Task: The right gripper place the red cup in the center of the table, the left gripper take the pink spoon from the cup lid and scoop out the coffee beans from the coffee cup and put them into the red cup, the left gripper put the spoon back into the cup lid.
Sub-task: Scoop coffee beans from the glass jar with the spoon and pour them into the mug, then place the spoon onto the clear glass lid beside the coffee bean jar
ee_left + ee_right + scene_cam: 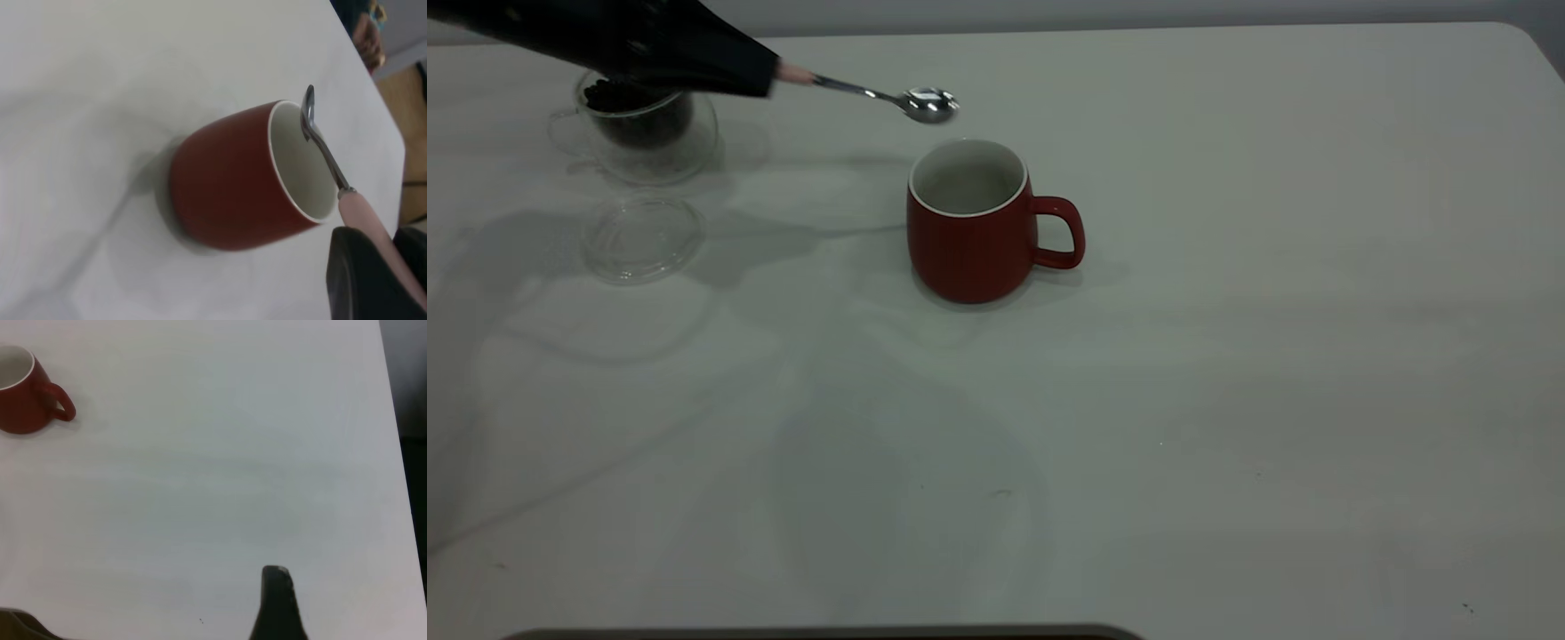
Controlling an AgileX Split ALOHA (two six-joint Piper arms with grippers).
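The red cup (pixel 974 227) stands upright near the middle of the table (pixel 1227 356), handle to the right; no beans show in its white inside. My left gripper (pixel 760 76) is shut on the pink spoon (pixel 863 91) by its handle, above the coffee cup (pixel 645 133) with the coffee beans (pixel 618 93). The spoon's shiny bowl hangs just over the red cup's far rim and looks empty. The left wrist view shows the spoon (pixel 327 153) at the cup's rim (pixel 233 180) and my left gripper (pixel 383 247). The cup lid (pixel 643 238) lies empty in front of the coffee cup.
My right gripper (pixel 277 600) is parked off to the right, out of the exterior view, far from the red cup (pixel 20 397). A dark edge (pixel 827 633) runs along the table's front.
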